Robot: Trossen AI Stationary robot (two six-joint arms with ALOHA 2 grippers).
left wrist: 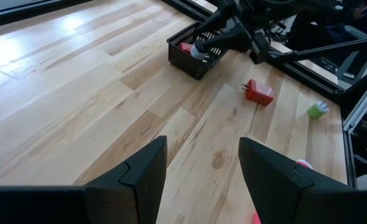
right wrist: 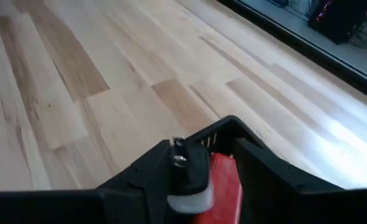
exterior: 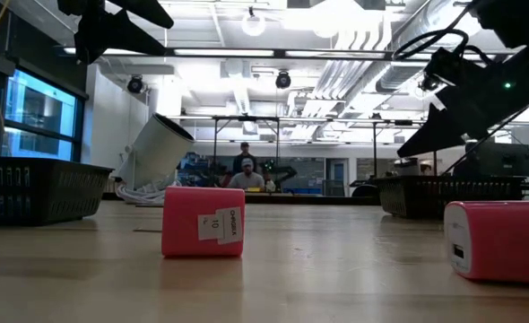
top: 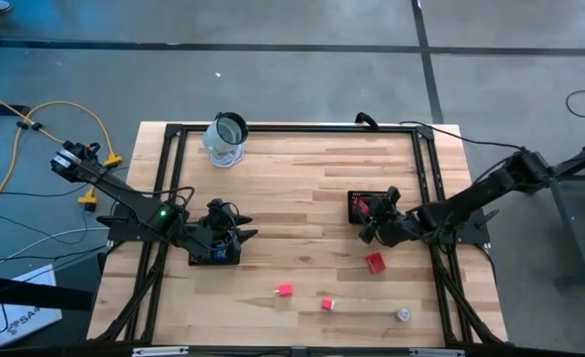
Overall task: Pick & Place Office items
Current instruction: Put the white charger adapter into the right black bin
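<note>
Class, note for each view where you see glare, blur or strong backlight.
Left wrist view: glare whitens the table near its far edge. Right wrist view: a bright patch on the wood, and the red block at the fingers is blurred. Low view: ceiling lights silhouette both arms.

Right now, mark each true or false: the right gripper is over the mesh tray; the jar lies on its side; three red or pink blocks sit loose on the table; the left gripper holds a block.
1. The right gripper is over the mesh tray: true.
2. The jar lies on its side: false; it stands upright.
3. Three blocks sit loose: true.
4. The left gripper holds a block: false; its fingers stand apart with nothing between them.
</note>
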